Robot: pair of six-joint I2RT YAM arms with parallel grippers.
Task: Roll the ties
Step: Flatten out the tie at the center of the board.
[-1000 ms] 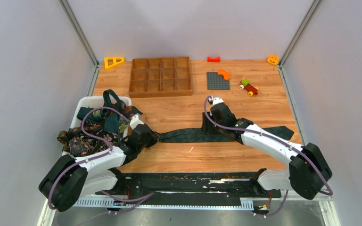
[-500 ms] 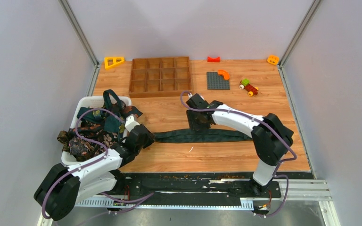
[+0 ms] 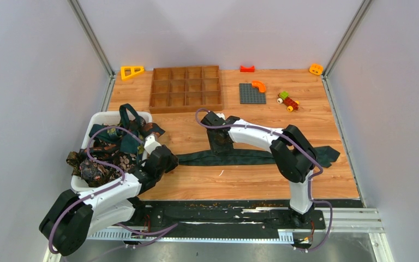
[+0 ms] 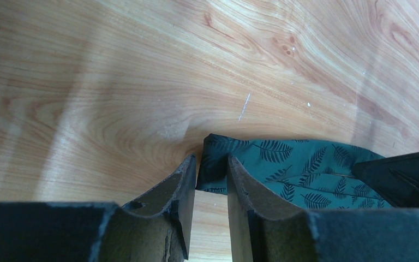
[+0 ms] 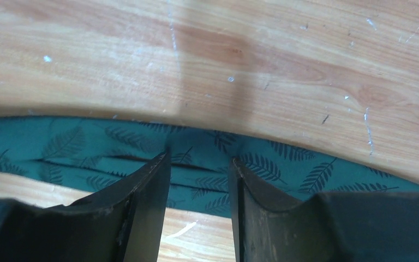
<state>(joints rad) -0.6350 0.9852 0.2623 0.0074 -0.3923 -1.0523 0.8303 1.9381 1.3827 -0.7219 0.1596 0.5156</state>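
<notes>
- A teal tie [image 3: 251, 157] with a dark fern-leaf print lies stretched flat across the wooden bench [image 3: 196, 185]. It runs left to right, with its narrower end at the left and its wide end far to the right. Laid out straight like this, it looks ready to be rolled up from one end.
- The left gripper [image 4: 211, 164] sits low at the tie's narrower end. Its fingers stand a narrow gap apart, and the very tip of the tie lies in that gap at the fingertips. Bare wood shows through the gap nearer the camera. The cloth there looks flat, neither pinched nor lifted. It is probably placed there to catch the end and start the first turn.
- The right gripper [image 5: 199, 158] is over the same tie further along, left of its middle. Its fingers are moderately apart and hold nothing. The tie runs crosswise just under and beyond the fingertips. It seems positioned to steady the cloth so the strip lies straight. Whether the fingertips touch the fabric cannot be told.
- A white bin [image 3: 101, 115] stands at the bench's left edge, just beside the left arm. It holds a heap of ties [image 3: 109, 153], dark green, teal and brown patterned, not yet rolled.
- A divided wooden tray [image 3: 185, 87] sits at the back of the bench, well apart from both grippers. It may be where finished rolls go.
</notes>
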